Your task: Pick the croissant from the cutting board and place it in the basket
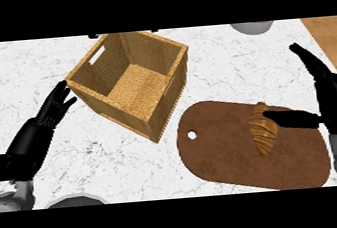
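grey object cut by top band

A white marble counter top with grey veins carries everything here, with light wooden strips showing past it at the left and right edges. Sitting on it just above centre is a square woven wicker basket with slotted handles, open side up. At five o'clock from the basket, just beside its corner, lies a dark brown oval wooden cutting board with a hanging hole.

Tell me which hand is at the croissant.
The right hand: its thumb lies across the croissant on the cutting board. The left hand rests open beside the basket.
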{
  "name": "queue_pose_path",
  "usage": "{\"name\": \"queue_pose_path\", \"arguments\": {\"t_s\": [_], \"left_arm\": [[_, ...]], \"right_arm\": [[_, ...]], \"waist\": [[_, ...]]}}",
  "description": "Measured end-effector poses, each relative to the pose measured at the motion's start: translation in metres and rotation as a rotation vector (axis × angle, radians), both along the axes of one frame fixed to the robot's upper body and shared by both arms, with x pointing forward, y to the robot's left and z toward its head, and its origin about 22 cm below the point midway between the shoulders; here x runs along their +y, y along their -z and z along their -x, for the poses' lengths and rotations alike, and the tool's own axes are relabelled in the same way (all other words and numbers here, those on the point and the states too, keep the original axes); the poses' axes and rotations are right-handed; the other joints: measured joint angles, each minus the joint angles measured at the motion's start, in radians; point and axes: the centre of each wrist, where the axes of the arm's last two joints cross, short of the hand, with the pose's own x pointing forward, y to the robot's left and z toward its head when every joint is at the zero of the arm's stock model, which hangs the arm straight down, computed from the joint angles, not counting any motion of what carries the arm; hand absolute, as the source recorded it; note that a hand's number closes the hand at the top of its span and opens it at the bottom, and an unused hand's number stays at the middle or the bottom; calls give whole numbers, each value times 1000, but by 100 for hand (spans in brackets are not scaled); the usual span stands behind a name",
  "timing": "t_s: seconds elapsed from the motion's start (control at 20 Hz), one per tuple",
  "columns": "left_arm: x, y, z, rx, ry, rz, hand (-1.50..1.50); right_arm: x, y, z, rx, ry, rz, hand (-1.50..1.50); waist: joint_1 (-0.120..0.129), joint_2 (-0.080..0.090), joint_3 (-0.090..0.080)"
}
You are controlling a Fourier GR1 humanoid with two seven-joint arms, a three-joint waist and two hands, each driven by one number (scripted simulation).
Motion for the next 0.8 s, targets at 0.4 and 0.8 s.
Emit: {"name": "queue_pose_path", "arguments": {"t_s": [0.4,0.8], "left_arm": [[5,1,-6,-2,9,-2,0],[-5,3,-16,-13,29,11,0]], "right_arm": [[4,-66,19,388,10,245,-150],[7,-133,62,521,-42,213,-150]], "waist": [[6,1,1],[22,7,7]]}}
